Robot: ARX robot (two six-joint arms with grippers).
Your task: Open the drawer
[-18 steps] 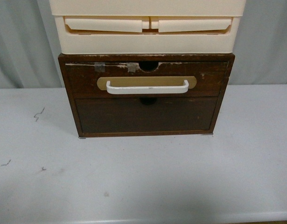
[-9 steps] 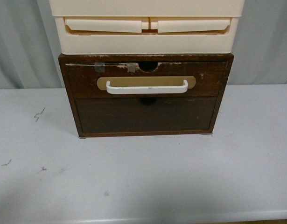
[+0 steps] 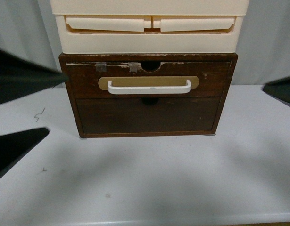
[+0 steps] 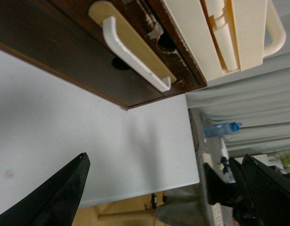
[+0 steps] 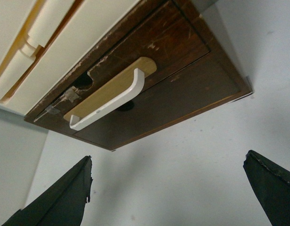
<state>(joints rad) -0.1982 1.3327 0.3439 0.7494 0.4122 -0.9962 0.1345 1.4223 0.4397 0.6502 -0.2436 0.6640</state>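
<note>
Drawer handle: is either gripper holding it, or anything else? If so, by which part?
Nothing is held. The left gripper and right gripper both hang with jaws apart and empty, short of the drawer; its white handle is untouched.

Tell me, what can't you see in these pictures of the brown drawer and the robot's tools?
- Inside of the drawer: in every view its own front hides it.
- Top of the cream drawers: cut off by the upper edge of the front view.
- The left tool and right tool: only blurred dark fingertips show, and the rest lies outside each picture.
- The blue thing: in the left wrist view, too small to name.
</note>
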